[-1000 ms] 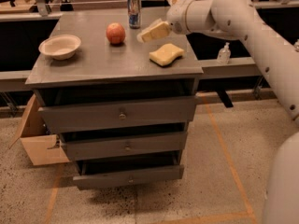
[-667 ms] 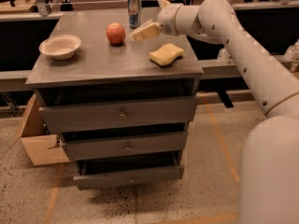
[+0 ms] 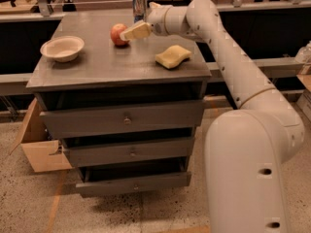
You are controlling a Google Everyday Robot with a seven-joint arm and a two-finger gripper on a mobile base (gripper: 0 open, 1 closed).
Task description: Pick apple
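The apple (image 3: 117,34), small, round and red-orange, sits on the grey cabinet top (image 3: 97,64) toward the back middle. My gripper (image 3: 132,32) reaches in from the right at the end of the white arm, its pale fingertips right beside the apple's right side, a little above the apple's height. I cannot tell if it touches the apple.
A white bowl (image 3: 62,48) stands at the left of the top. A yellow wavy-edged sponge (image 3: 173,56) lies to the right. A metal can (image 3: 139,7) stands at the back behind the gripper. The cabinet's lower drawers (image 3: 129,152) stand partly open. A cardboard box (image 3: 36,147) is at the left.
My gripper has moved left across the cabinet top, from above the sponge to right beside the apple. The apple, bowl and sponge have not moved.
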